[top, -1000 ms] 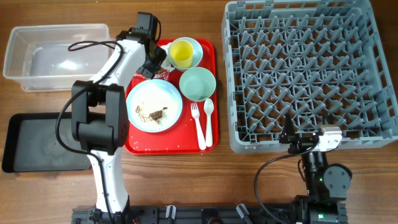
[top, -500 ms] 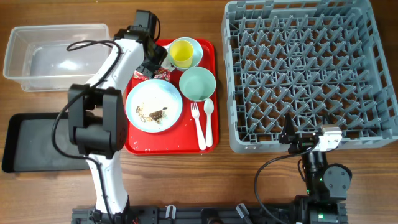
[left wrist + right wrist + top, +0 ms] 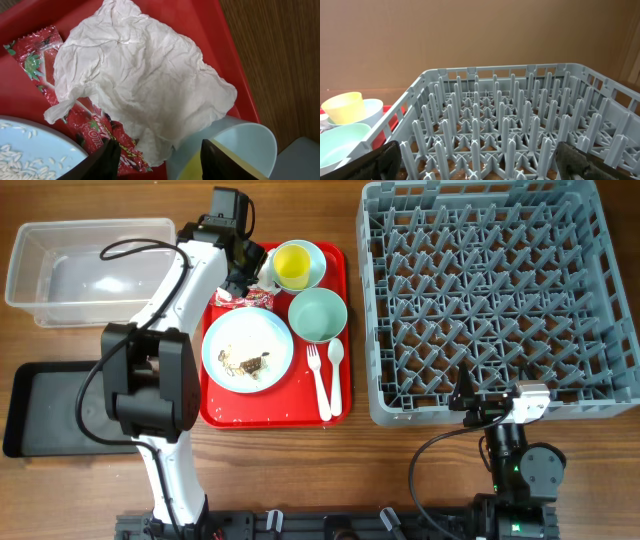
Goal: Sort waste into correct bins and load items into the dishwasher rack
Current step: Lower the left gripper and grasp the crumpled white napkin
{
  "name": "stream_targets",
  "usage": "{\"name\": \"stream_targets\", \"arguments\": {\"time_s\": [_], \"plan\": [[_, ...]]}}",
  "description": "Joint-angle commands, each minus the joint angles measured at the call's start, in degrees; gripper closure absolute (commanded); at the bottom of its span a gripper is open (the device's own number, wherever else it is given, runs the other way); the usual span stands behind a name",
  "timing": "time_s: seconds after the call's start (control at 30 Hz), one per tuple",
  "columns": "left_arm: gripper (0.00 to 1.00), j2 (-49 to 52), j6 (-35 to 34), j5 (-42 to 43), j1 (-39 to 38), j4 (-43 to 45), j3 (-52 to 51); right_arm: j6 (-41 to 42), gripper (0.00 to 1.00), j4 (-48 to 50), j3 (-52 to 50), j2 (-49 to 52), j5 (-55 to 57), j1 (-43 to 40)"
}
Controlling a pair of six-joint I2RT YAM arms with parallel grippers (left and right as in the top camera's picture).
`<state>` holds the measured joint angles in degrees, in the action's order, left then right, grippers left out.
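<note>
Brown wooden table fills overhead view, grain running 9 to 3 o'clock. Plain brown wall at 12 o'clock in right wrist view. Paler vertical strip at 3 o'clock there. Light even, shadows soft.

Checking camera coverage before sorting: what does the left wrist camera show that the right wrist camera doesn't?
Only left wrist: a crumpled white napkin lying over a red snack wrapper, plus the edge of the pale blue plate with white crumbs. Only right wrist: the pegs of the grey dishwasher rack and the mint-green bowl. Both: the light blue bowl holding the yellow cup, and the red tray. A grey sliver at the left wrist frame's corner is too cropped to identify.
</note>
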<state>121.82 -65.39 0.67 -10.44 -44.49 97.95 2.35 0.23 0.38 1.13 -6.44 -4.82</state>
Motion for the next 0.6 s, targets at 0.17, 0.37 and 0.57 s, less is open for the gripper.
{"name": "stream_targets", "arguments": {"time_s": [0.17, 0.37, 0.57], "plan": [[0.49, 1.7, -1.1, -1.4, 0.2, 1.0, 0.6, 0.8, 0.00, 0.3, -0.1, -0.3, -0.7, -0.3], [0.50, 2.0, -1.1, -1.1, 0.3, 0.6, 0.6, 0.8, 0.00, 0.3, -0.1, -0.3, -0.7, -0.3], [0.54, 2.1, -1.1, -2.1, -0.1, -0.1, 0.6, 0.8, 0.00, 0.3, -0.1, -0.3, -0.7, -0.3]]}}
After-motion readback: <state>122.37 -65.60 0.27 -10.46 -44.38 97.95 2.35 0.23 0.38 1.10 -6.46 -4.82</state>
